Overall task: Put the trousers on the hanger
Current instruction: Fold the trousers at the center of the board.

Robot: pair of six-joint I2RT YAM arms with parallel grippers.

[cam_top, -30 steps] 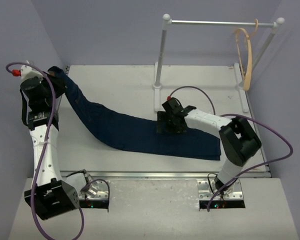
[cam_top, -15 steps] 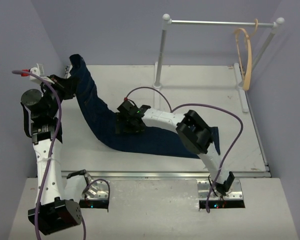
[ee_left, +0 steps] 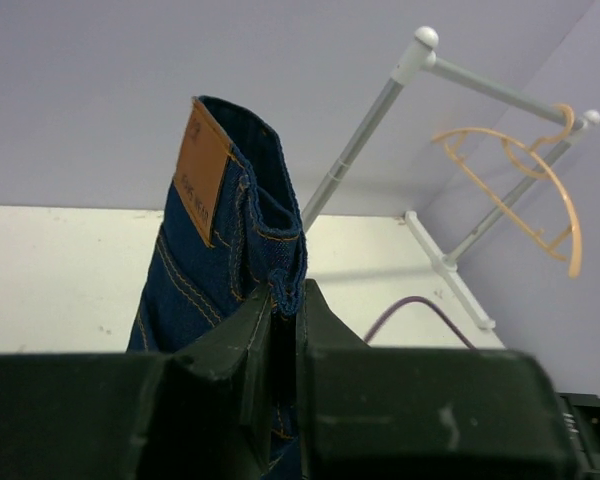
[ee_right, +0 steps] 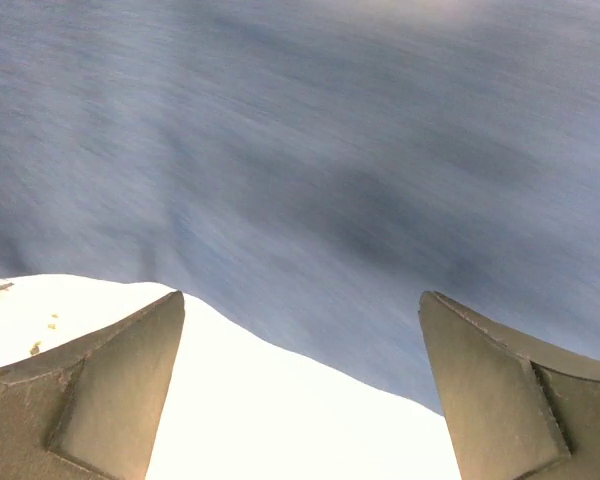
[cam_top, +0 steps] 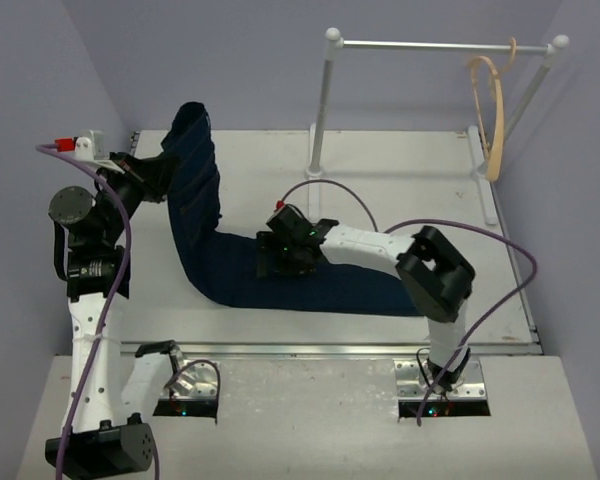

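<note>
My left gripper [ee_left: 285, 312] is pressed together on the waistband of the jeans [ee_left: 215, 265] and pinches the folded denim just beside the brown patch [ee_left: 201, 174], so that the waist end stands up off the table [cam_top: 400, 170], well to the left of the white rail [cam_top: 430, 45]. From there the legs fall down and lie flat on the table, passing in front of the rail's left post toward my right arm. My right gripper [ee_right: 300, 305] is spread wide and holds nothing. It hovers low over the leg part, at the far edge of the cloth, in front of that same post; its wrist view is blurred, so I cannot tell if the fingertips touch the denim. The wooden hanger [cam_top: 497, 120] hangs by its hook at the right end of the rail, well apart from the jeans. I judge that the step now is to take the legs with the right gripper. To do it well, I would lower the jaws over the cloth edge and catch both layers, with the left pinch kept firm, because heavy denim may slip out when I carry it toward the rail.
</note>
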